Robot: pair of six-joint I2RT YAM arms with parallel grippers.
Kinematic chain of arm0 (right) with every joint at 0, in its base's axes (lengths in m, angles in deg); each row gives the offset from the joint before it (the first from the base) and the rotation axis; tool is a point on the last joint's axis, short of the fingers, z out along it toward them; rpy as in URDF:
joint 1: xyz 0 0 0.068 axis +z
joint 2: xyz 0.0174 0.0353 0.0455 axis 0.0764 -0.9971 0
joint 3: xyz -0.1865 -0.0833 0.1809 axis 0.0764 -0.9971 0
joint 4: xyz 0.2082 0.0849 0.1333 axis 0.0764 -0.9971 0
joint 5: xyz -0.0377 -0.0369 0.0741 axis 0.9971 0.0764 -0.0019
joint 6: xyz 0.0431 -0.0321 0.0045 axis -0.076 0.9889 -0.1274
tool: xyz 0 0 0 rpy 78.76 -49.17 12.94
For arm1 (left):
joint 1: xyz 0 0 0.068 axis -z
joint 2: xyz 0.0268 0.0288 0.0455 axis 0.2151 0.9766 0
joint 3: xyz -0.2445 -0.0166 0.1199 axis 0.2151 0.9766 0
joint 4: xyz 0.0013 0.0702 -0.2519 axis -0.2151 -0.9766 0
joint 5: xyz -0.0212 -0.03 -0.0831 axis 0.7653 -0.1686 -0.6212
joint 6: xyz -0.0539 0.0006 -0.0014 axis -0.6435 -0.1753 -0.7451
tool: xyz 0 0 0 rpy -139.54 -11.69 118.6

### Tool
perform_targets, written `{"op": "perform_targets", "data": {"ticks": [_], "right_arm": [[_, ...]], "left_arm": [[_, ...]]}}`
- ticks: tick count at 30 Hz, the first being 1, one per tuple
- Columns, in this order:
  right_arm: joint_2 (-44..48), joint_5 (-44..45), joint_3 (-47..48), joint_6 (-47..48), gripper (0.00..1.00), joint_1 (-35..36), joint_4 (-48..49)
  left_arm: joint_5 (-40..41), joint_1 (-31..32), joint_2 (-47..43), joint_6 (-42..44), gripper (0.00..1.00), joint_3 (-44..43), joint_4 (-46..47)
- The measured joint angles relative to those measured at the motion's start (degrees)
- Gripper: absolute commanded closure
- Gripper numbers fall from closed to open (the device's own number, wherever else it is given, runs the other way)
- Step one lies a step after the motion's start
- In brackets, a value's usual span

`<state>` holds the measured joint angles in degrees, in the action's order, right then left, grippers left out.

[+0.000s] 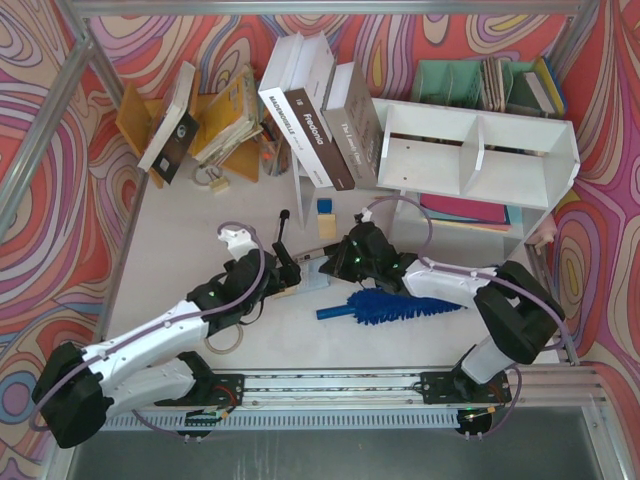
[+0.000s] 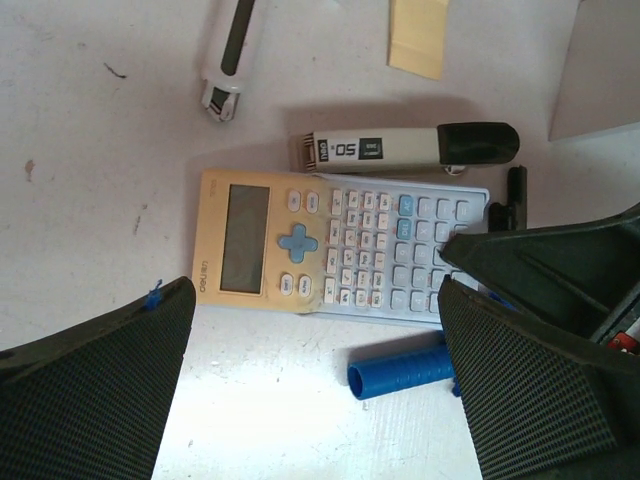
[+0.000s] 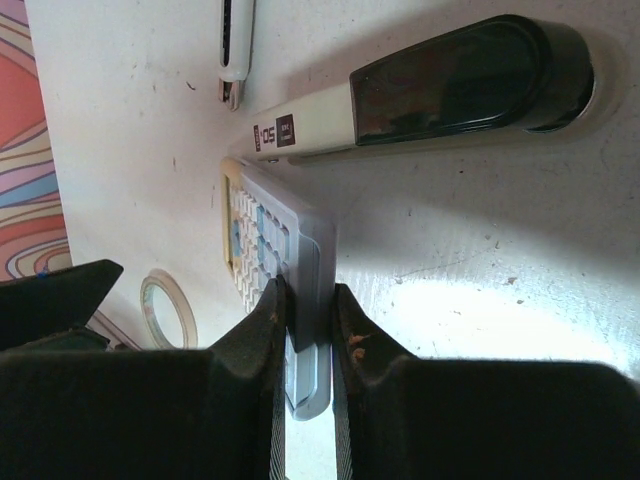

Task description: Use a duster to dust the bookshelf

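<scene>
The blue duster (image 1: pixel 388 305) lies on the table in front of the white bookshelf (image 1: pixel 480 150), its handle end (image 2: pixel 400 370) pointing left. My left gripper (image 1: pixel 290 270) is open, low over the table. The handle tip lies well below its pads (image 2: pixel 315 295), touching neither. My right gripper (image 3: pixel 305 300) is shut on the short end of a yellow and grey calculator (image 3: pixel 285 255). The calculator (image 2: pixel 340 250) lies just beyond the duster handle. The right gripper (image 1: pixel 338 262) hovers just beyond the duster's handle.
A stapler (image 2: pixel 400 148) and a pen-like tool (image 2: pixel 225 60) lie past the calculator. A tape roll (image 1: pixel 225 340) sits near the left arm. Leaning books (image 1: pixel 320 110), an orange rack (image 1: pixel 215 125) and a teal organiser (image 1: pixel 470 82) line the back.
</scene>
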<state>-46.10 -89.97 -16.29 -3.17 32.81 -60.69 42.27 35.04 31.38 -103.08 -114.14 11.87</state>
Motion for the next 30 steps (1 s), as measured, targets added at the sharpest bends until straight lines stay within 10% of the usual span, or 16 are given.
{"op": "perform_targets", "data": {"ticks": [30], "right_arm": [[9.5,12.9,2.7,2.3,0.41,2.5,-17.6]], "left_arm": [[0.6,0.0,-3.1,3.1,0.02,0.8,-0.7]]}}
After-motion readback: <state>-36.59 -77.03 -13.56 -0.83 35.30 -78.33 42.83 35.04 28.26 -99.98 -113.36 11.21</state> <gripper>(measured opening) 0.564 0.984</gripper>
